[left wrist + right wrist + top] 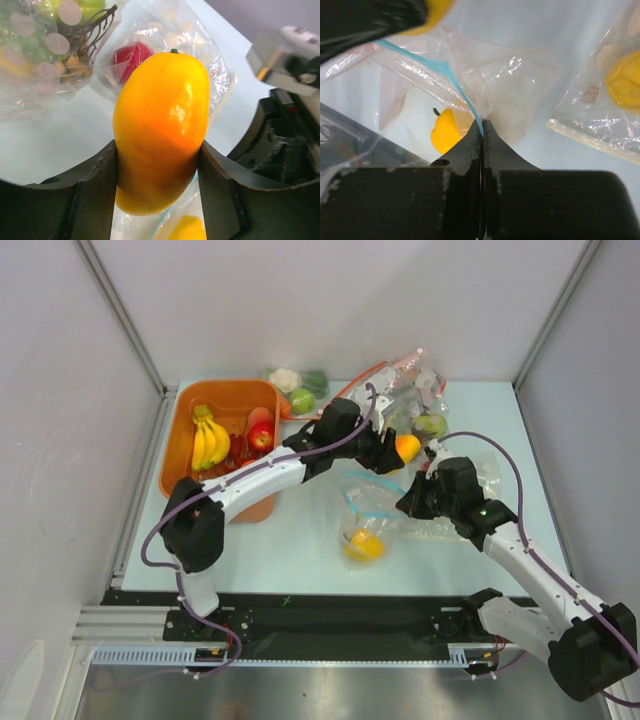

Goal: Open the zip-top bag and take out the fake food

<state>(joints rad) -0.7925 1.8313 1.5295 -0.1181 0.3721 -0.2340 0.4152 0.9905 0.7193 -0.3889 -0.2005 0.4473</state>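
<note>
The clear zip-top bag (372, 515) with a teal-blue zip strip (451, 75) lies mid-table, its mouth lifted. My right gripper (482, 122) is shut on the bag's zip edge and also shows in the top view (412, 502). A yellow fruit (364, 545) stays inside the bag, seen through the plastic in the right wrist view (445, 132). My left gripper (159, 165) is shut on a yellow-orange mango-like piece (161, 127), held above the table behind the bag (407, 448). A yellow banana bunch (209, 440) lies in the orange bin (180, 435).
The orange bin at the back left also holds a red apple (261, 437). Other clear bags of fake food lie at the back: one with green grapes (40, 45), one with a red piece (131, 57), one with a green apple (430, 424). Another bag with a yellow fruit (622, 82) lies right.
</note>
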